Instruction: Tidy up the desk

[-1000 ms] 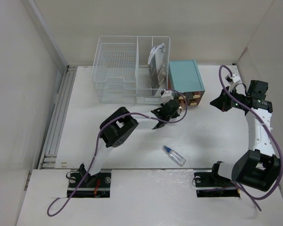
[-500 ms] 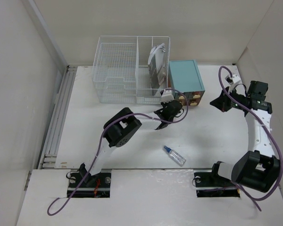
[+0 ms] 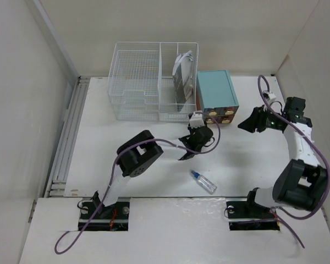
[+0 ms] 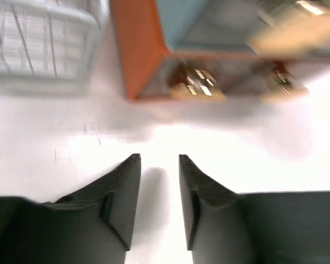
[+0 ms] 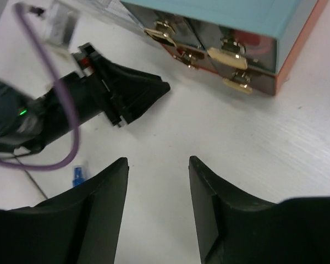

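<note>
In the overhead view the desk (image 3: 110, 159) filled the middle of the frame, a flat, matte white top. It was wider than deep, so its long axis ran left to right. Its metal rail (image 3: 66, 140) ran down the left edge, slanting from upper right to lower left. A white wire basket (image 3: 143, 88) stood at the upper middle, and a teal drawer box (image 3: 216, 92) sat just right of it. A small clear spray bottle (image 3: 203, 181) lay alone at lower centre, tilted from upper left to lower right. The left gripper (image 3: 201, 133) hung just below the box front, and the right gripper (image 3: 245, 125) pointed left, near the box's right side. From this height I could not tell how far either gripper was parted.

The left wrist view was blurred. It showed what the overhead did not: the left gripper (image 4: 159, 159) had its black fingers (image 4: 124, 190) a narrow slit apart, with nothing between them, above bare desk (image 4: 71, 132). The box (image 4: 140, 49) showed an orange side and brass knobs (image 4: 195, 82).

The right wrist view showed the right gripper (image 5: 157, 162) parted more widely and empty. Beyond it were the left gripper (image 5: 137, 91), a purple cable (image 5: 49, 71), the bottle's blue cap (image 5: 78, 175) and the box (image 5: 225, 16), all over the faintly grained desk (image 5: 275, 143).
</note>
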### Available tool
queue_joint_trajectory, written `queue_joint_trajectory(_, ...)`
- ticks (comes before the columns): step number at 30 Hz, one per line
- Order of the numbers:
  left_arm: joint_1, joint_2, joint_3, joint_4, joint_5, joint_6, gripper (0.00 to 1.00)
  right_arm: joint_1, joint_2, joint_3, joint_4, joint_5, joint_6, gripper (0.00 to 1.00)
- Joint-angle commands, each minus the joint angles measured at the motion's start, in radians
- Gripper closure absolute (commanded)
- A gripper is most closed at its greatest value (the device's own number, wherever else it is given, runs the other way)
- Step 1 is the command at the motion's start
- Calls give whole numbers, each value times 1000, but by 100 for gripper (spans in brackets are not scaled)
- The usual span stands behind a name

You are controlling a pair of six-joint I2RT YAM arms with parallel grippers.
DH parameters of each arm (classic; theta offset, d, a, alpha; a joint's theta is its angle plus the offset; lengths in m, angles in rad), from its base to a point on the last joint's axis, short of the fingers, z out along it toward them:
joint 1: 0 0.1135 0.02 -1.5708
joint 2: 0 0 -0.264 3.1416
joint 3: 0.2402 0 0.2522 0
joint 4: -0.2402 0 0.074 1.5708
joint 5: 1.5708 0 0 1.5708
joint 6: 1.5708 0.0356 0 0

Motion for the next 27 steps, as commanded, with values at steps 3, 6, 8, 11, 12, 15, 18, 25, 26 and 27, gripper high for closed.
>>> queue_joint_trajectory(3, -93, -253, -122, 87, -22, 73, 56, -7, 137, -32, 0, -53, 101, 46)
queue_joint_trajectory(6, -133, -365, -204, 87, -43, 105, 44, -7, 221, -80, 95, -64, 176, 46)
queue_joint_trajectory(8, -171, -428, -252, 87, -55, 128, 39, -7, 273, -112, 170, -76, 273, 45)
queue_joint_trajectory(11, -203, -551, -359, 87, -39, 137, 38, 4, 307, -145, 318, -55, 393, 42)
queue_joint_trajectory(12, -216, -579, -417, 87, -22, 147, 36, 13, 316, -158, 420, -41, 431, 40)
queue_joint_trajectory(15, -236, -683, -540, 87, 0, 112, 28, 25, 329, -181, 539, 9, 562, 38)
queue_joint_trajectory(18, -248, -766, -614, 74, 0, 41, 26, 63, 356, -211, 675, 37, 692, 38)
queue_joint_trajectory(25, -320, -855, -686, -20, -107, -39, 23, 154, 430, -235, 980, 154, 925, 37)
queue_joint_trajectory(26, -329, -855, -686, -35, -121, -53, 23, 169, 430, -235, 1014, 176, 937, 37)
queue_joint_trajectory(27, -329, -864, -686, -54, -134, -65, 23, 169, 444, -235, 1023, 189, 938, 37)
